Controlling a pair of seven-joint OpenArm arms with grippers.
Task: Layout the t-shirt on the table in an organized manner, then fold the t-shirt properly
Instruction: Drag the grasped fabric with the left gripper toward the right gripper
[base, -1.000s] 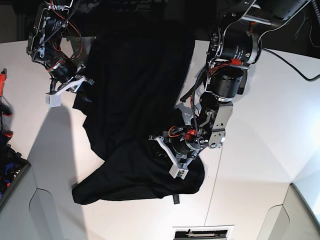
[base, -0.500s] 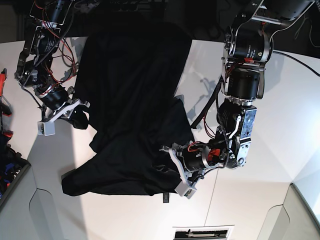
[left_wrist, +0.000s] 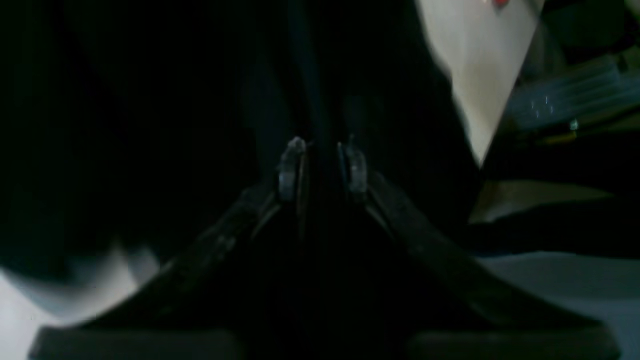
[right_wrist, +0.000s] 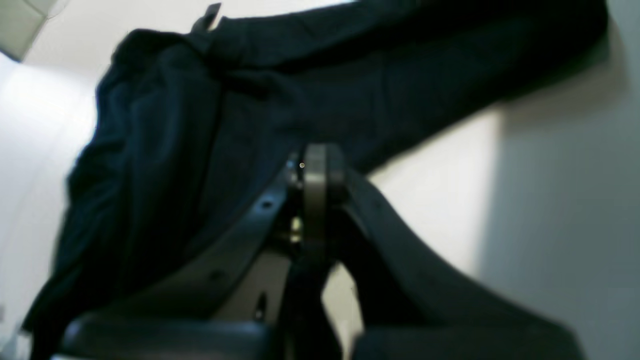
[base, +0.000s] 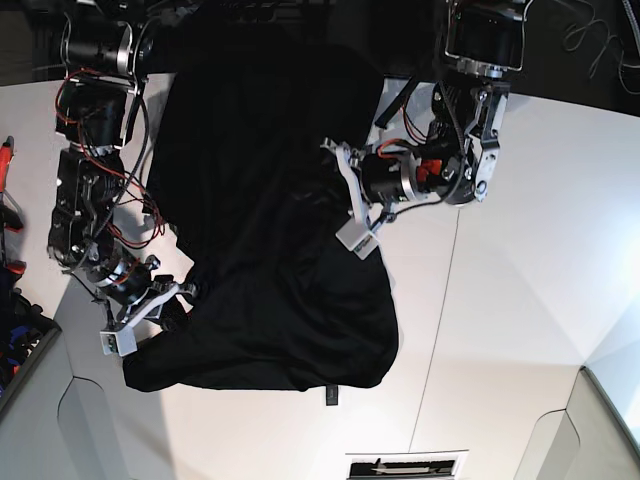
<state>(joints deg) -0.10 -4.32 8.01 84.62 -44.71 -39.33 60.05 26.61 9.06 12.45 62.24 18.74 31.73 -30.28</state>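
Observation:
The black t-shirt (base: 260, 200) lies rumpled on the white table (base: 500, 300), running from the far edge down to a wide bunched hem near the front; no print shows. My left gripper (base: 350, 225) sits at the shirt's right edge. In the left wrist view its fingertips (left_wrist: 292, 165) are slightly apart, with nothing held between them. My right gripper (base: 125, 330) is at the shirt's lower left corner. In the right wrist view that gripper (right_wrist: 315, 170) is shut tight, with the t-shirt (right_wrist: 200, 125) draped around and beyond it over the table (right_wrist: 440, 165).
A red-handled tool (base: 8, 160) and a dark bin (base: 20, 340) sit at the left edge. A small black tag (base: 328, 396) lies just in front of the hem, and a white label (base: 405, 466) is at the front edge. A thin seam (base: 440, 300) crosses the tabletop.
The left gripper rose from the front toward the far side, moving empty above the shirt. The right gripper travelled down the left side toward the front.

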